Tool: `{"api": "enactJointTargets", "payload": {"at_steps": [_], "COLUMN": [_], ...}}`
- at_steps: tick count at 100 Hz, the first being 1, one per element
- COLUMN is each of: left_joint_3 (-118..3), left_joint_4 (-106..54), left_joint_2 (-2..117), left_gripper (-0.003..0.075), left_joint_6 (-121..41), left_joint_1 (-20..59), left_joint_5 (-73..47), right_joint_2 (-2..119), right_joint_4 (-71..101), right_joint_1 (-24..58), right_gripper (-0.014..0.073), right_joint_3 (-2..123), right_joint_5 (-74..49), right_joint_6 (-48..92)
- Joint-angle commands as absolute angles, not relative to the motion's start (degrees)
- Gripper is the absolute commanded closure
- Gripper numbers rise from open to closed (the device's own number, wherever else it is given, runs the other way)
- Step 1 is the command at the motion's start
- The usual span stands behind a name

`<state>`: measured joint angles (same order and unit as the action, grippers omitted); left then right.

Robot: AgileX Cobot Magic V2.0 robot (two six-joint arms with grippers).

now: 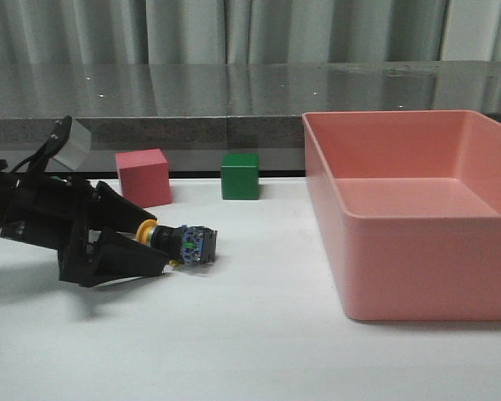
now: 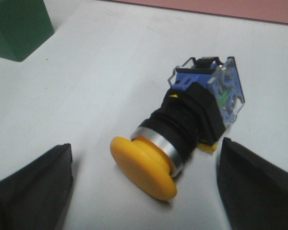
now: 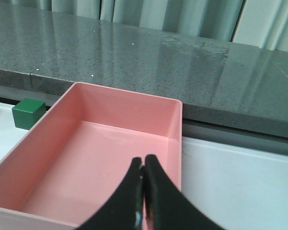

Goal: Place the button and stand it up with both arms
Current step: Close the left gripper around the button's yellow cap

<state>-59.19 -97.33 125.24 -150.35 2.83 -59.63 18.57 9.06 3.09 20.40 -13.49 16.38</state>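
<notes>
The button (image 1: 182,241) lies on its side on the white table, left of centre. In the left wrist view the button (image 2: 182,127) shows its yellow cap toward the camera, then a silver collar, black body and bluish clear base. My left gripper (image 1: 159,244) is open and low over the table, with one finger on either side of the cap and neither touching it. The wrist view shows the same wide gap in the left gripper (image 2: 144,160). My right gripper (image 3: 143,164) is shut with nothing in it and hangs above the pink bin; it is out of the front view.
A large pink bin (image 1: 401,259) fills the right side of the table; its rim (image 3: 129,92) shows under the right gripper. A pink cube (image 1: 143,176) and a green cube (image 1: 240,175) stand behind the button. A grey stone ledge (image 1: 234,100) runs along the back.
</notes>
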Motion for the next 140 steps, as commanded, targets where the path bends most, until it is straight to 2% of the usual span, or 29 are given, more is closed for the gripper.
{"api": "enactJointTargets", "payload": {"at_steps": [1,58,140], "left_joint_3": [-60.2,-60.2,-60.4], "left_joint_4": [-99.7,-96.7,-97.3], "left_joint_2": [122.4,122.4,122.4], "left_gripper": [0.0131,0.0131,0.0132], "left_joint_6": [-151.0,-156.6,-154.6], "left_joint_1": [3.2,3.2,3.1], "left_joint_5": [-63.1,-64.7,-68.2], "right_joint_2": [18.8,18.8,18.8], "right_joint_4": [9.3,9.3,9.3], "right_joint_1": [2.6,2.6,2.6], "right_gripper": [0.0654,0.0654,0.0654], "right_joint_3": [21.8,21.8,21.8], "right_joint_5": [-9.4,-9.4,-9.4], "right_joint_6": [16.4,16.4,16.4]}}
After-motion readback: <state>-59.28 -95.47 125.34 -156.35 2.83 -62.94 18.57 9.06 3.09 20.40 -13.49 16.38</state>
